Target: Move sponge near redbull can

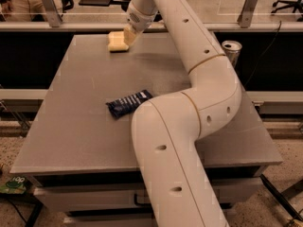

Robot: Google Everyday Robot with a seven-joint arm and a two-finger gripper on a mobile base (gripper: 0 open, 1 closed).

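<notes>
Camera view, and the pincer [129, 35] is down at the far left corner of the bench [71, 126], touching the end of the sponge [116, 42] that faces the can. The sponge lies flat near the back edge. Has the pincer closed on it? I cannot tell from this angle. The redbull can [231, 51] stands upright at the far right edge, well apart from the sponge, just behind the arm [208, 93]. A dark blue snack wrapper [129, 103] lies mid-bench, clear of the route. This looks like the grasp step. The next move calls for a sure hold, a lift, a carry across and a set-down beside the can without toppling it.
</notes>
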